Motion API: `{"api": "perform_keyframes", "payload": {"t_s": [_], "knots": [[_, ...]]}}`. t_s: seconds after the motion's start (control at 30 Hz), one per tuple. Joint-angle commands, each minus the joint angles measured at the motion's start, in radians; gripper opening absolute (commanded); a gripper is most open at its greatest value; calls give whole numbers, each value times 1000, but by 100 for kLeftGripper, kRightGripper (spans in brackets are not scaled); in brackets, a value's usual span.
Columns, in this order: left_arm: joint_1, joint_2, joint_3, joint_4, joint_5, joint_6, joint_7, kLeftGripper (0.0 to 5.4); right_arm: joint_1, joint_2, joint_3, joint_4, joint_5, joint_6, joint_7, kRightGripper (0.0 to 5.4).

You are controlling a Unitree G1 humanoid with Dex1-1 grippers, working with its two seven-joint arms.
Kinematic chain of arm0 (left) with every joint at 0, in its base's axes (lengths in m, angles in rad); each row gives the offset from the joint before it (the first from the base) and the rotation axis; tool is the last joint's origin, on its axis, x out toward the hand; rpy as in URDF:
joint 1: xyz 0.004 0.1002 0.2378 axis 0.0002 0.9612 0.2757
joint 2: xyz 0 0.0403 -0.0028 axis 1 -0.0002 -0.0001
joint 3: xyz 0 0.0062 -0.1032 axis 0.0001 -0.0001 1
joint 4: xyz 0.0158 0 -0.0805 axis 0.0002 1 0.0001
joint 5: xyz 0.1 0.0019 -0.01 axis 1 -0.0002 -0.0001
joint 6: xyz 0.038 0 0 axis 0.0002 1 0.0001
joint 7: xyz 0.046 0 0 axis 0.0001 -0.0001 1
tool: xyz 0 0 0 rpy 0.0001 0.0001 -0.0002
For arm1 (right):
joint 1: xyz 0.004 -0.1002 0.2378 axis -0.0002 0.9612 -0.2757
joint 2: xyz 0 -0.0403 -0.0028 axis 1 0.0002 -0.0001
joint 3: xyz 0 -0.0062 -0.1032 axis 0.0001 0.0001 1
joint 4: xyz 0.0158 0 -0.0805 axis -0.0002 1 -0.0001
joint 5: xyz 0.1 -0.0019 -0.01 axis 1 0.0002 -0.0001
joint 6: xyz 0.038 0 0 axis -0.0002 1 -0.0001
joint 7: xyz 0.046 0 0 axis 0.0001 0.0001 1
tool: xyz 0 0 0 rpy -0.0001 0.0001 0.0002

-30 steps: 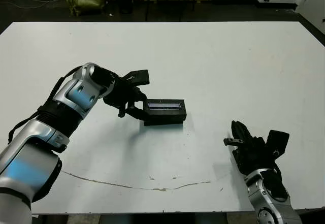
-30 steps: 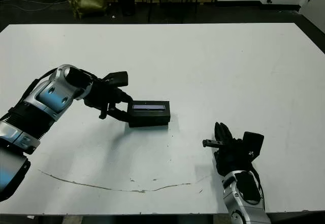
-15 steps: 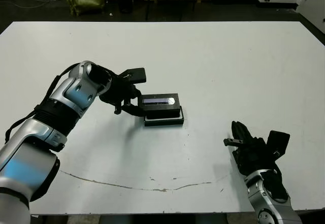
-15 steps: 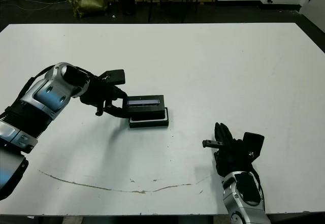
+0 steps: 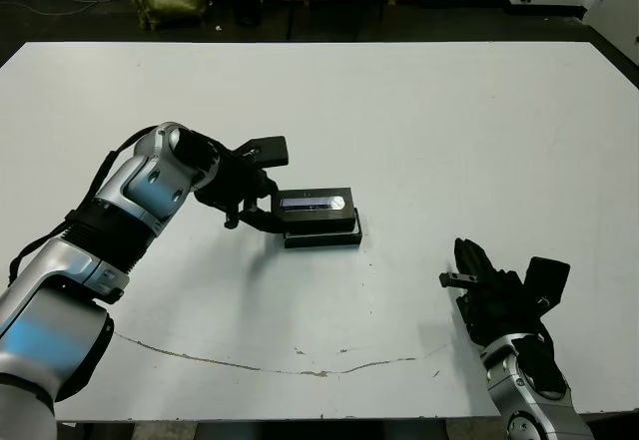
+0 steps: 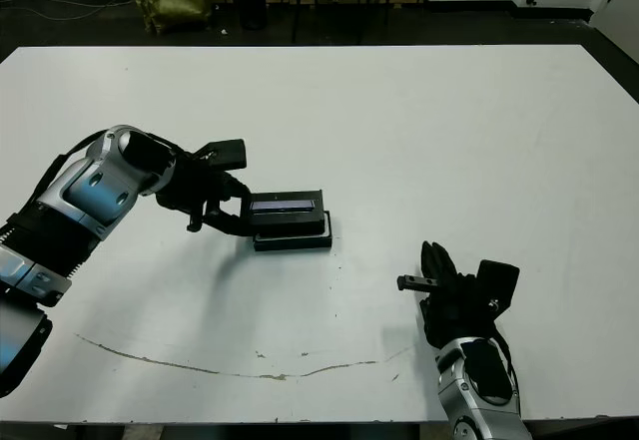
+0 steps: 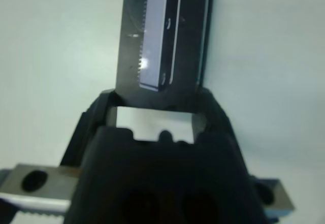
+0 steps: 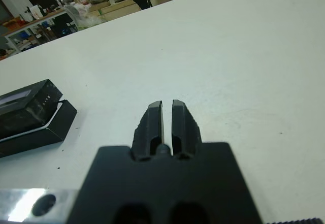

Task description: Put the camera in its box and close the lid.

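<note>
While the lid hangs over the box: the left end effector (image 5: 266,187) is clamped on the lid (image 5: 315,202) at its short end, the one nearest that arm.
Lid: a flat black cover, pale window strip facing up, lying about level.
Box: the box (image 5: 323,237) sits on the white table (image 5: 449,111) just under the lid. Only its near side and right end show, with a thin white line of lining along the top edge.
Key relation: the long axes of lid and box run parallel, left to right across the table. The lid is offset a little toward the left arm and the far side, so the edges do not line up. I cannot tell whether the lid touches the box.
Judged next move: a small shift to the right and toward the robot, then straight down, should seat the lid.
Camera: not visible. It may lie inside the box, hidden by the lid, but I cannot confirm that.
Nearer arm: the left, which already has the lid in its grip.
Right end effector: the right end effector (image 8: 162,120) has its fingers pressed together on nothing. It rests low near the front right of the table, well apart from the box.
Risk: if the offset is not corrected, the lid may catch on the rim of the box.
</note>
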Motion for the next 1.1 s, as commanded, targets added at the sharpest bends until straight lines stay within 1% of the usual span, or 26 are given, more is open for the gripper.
{"api": "perform_keyframes", "payload": {"t_s": [0.03, 0.2, 0.33, 0.4, 0.53, 0.7, 0.9, 1.03, 1.1], "knots": [[-57, 12, 22, -29, -18, 39, -31, 219, 7, -3, -2, 23, -5, 2, 0, 0], [-128, 17, 14, -47, -16, 83, -57, 219, 11, -4, 4, 23, -24, -2, -6, 0], [-157, 10, -12, -54, -4, 96, -69, 219, 6, 0, -7, 34, -4, -2, 9, 0], [-167, 8, -35, -67, 10, 104, -69, 219, 3, -3, -5, 37, -9, -4, 10, 0], [-185, 3, -77, -78, 37, 105, -74, 219, 5, -8, 6, 36, -31, -10, 5, 0], [-198, -14, -122, -53, 64, 63, -90, 219, 5, 1, -1, 39, -12, -13, 14, 0], [-206, -38, -161, -46, 97, 92, -102, 219, 8, 1, 0, 35, -18, -7, 7, 0], [-201, -47, -175, -46, 113, 88, -105, 219, 7, 12, -9, 50, 4, -16, 14, 0], [-205, -55, -186, -41, 123, 106, -108, 219, 7, 5, -4, 50, -9, -19, 9, 0]]}}
